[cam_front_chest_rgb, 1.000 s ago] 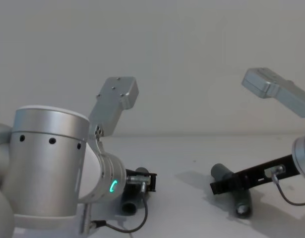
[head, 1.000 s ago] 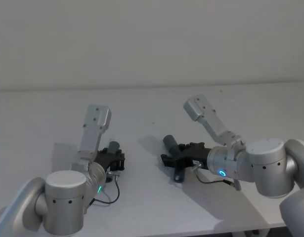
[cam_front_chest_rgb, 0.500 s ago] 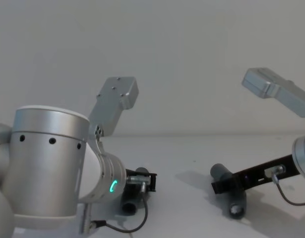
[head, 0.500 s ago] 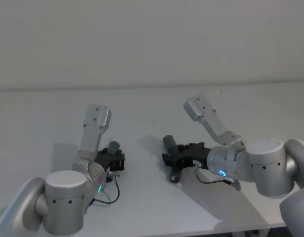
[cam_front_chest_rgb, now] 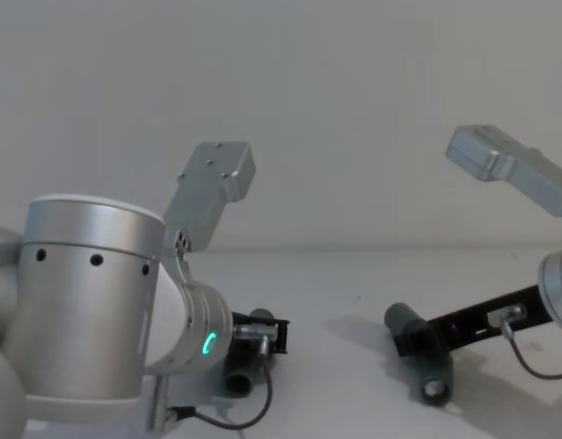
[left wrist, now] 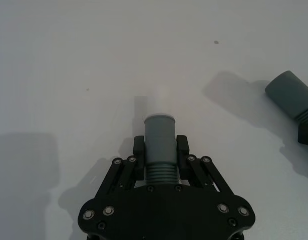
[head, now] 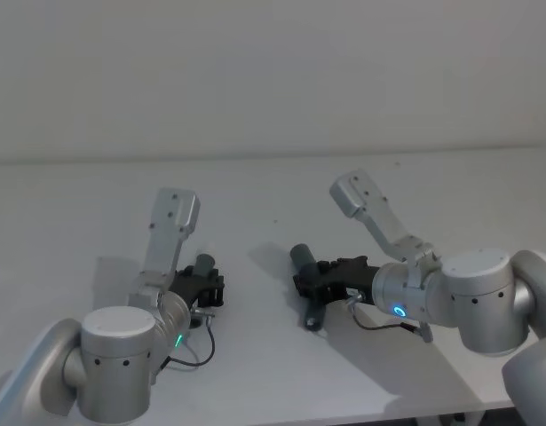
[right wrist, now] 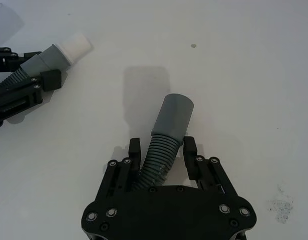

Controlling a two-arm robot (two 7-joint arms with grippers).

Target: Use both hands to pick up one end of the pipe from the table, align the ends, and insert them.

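Pipe (right wrist: 43, 61) with white tip (right wrist: 76, 46) past left gripper (right wrist: 29, 67) fingers (right wrist: 51, 78), right wrist view

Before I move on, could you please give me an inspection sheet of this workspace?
Surface: table plain matte white, with a few small dark specks.
Job's things: plug piece, white tip showing, and collar piece, apart, ends not yet joined.
Clutter: nothing seen.
Hands: left hand shut on the plug piece; right hand open around the collar piece's ribbed part.
Cables: thin cable looping by the left wrist; second cable under the right wrist.
Surroundings: plain pale wall behind the table.
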